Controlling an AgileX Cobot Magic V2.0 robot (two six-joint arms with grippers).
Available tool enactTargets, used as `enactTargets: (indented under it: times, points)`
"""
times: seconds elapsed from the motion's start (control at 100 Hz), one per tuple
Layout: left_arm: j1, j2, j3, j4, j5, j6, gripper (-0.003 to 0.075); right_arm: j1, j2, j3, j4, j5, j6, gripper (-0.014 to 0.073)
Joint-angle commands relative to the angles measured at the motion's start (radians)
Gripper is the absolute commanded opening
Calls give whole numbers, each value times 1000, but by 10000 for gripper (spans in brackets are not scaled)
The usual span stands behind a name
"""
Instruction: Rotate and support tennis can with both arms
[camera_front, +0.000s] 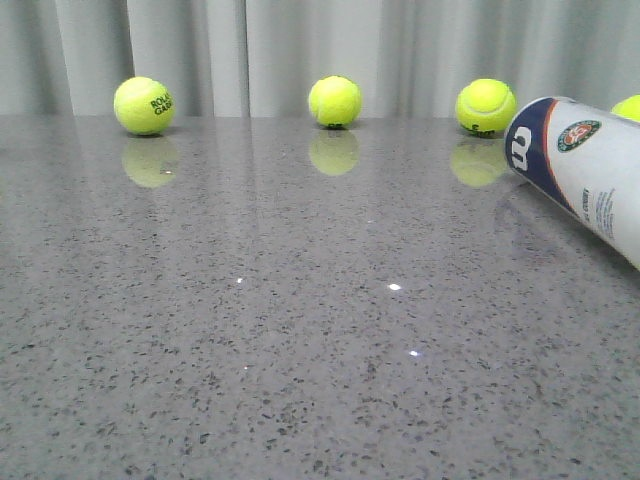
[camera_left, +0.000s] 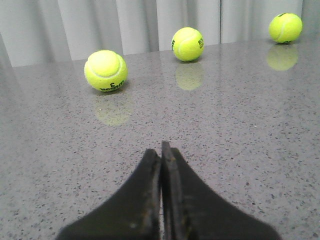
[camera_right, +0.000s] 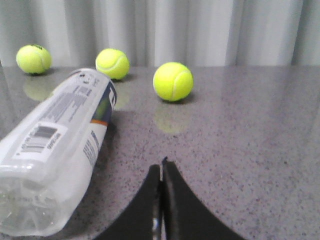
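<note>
Front view: the tennis can (camera_front: 585, 180) is being shown lying on its side at the right edge of the grey speckled table (camera_front: 300, 350), its navy band with the white W turned toward the middle, an orange stripe and the round green-orange logo being seen just behind that band on the white wall. Three tennis balls (camera_front: 335, 101) are being seen in a row along the far edge before the pale curtain (camera_front: 300, 50), and a fourth is being partly hidden behind the can. Neither arm is being caught in this view. Left wrist view: the left gripper (camera_left: 161, 150) is being held with its black fingers pressed together above bare table, three balls being seen beyond it. Right wrist view: the right gripper (camera_right: 161, 167) is likewise being kept pressed together, gripping nothing, while the can is being shown lying just beside it, barcode label upward, its clear end nearest the camera; whether anything is inside cannot be told.
</note>
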Motion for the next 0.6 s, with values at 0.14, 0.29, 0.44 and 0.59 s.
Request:
enactTargets:
  times: [0.14,0.29,0.44,0.59]
  points:
    - [0,-33,44,-3,-78,-8,-18,-7,56,-172,11,85,0,-61]
    - [0,-33,44,-3,-78,-8,-18,-7,154,-281,12,183,0,-61]
    - [0,-33,44,-3,-78,-8,-18,-7,282,-415,21,333,0,-61]
    - [0,-33,44,-3,-78,-8,-18,-7,445,-545,21,474,-1,-56]
